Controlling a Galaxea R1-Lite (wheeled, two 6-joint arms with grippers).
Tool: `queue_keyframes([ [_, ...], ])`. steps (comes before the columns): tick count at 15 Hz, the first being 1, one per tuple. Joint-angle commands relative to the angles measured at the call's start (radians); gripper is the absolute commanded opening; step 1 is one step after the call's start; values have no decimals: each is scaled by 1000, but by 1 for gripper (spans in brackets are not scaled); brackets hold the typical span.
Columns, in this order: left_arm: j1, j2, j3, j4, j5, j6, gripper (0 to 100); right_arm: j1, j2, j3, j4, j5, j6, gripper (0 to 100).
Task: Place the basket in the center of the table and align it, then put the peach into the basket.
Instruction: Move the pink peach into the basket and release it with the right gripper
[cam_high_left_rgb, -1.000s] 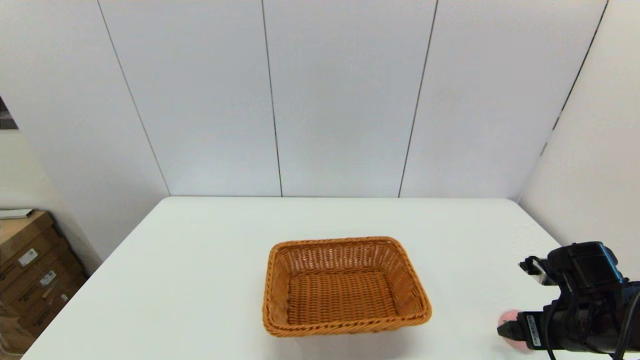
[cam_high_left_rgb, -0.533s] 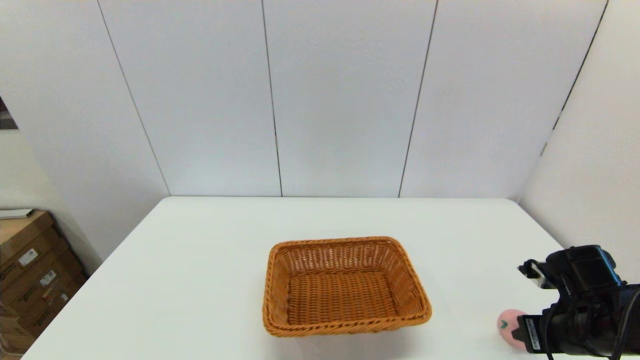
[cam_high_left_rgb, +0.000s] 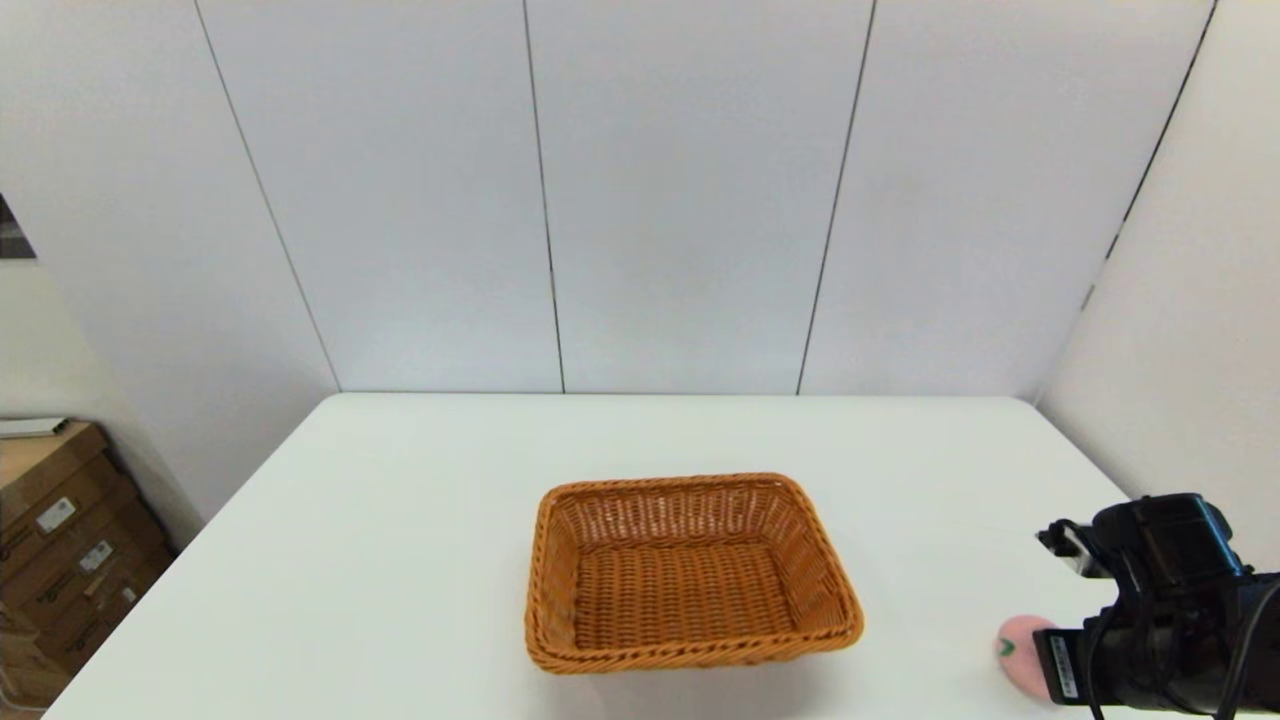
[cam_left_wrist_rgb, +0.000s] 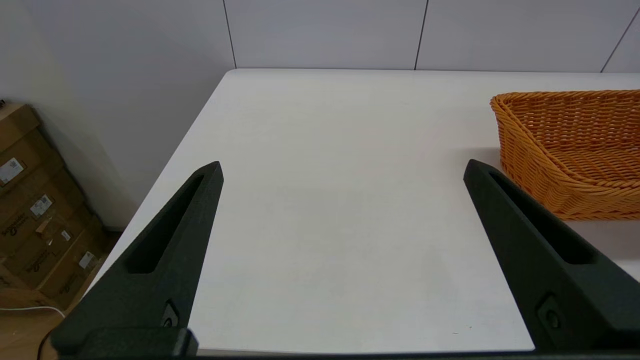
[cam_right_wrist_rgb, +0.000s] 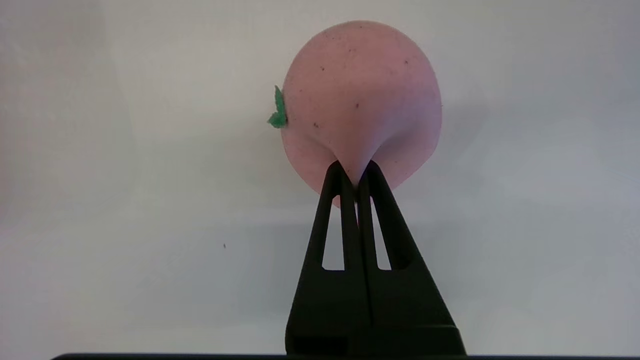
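Right gripper (cam_right_wrist_rgb: 354, 179) pinches only the peach's (cam_right_wrist_rgb: 361, 95) soft skin, near the table's (cam_high_left_rgb: 400, 560) right edge.
Regrip deeper before lifting to the basket (cam_high_left_rgb: 688, 572); left gripper (cam_left_wrist_rgb: 342, 172) idles, fingers wide apart.

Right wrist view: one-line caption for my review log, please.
Right gripper shut, pinching a fold of the soft pink peach over the white table.

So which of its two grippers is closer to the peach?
The right. The right gripper is shut on the peach, pinching its near edge at the table's right side. The left gripper is open, left of the basket, far from it.
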Motion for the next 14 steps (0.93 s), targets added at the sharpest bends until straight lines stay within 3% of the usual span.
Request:
queue_keyframes([
  [1,0,0,0,0,0,0,100,15,-175,31,-224,70,2,0],
  [3,0,0,0,0,0,0,100,67,-270,-23,-249,98,31,0],
  [8,0,0,-2,0,2,5,100,351,-295,-187,-131,92,52,0],
  [10,0,0,-2,0,2,5,100,467,-252,-277,-34,92,52,0],
  [14,0,0,-2,0,0,6,100,604,-189,-322,-17,90,62,0],
])
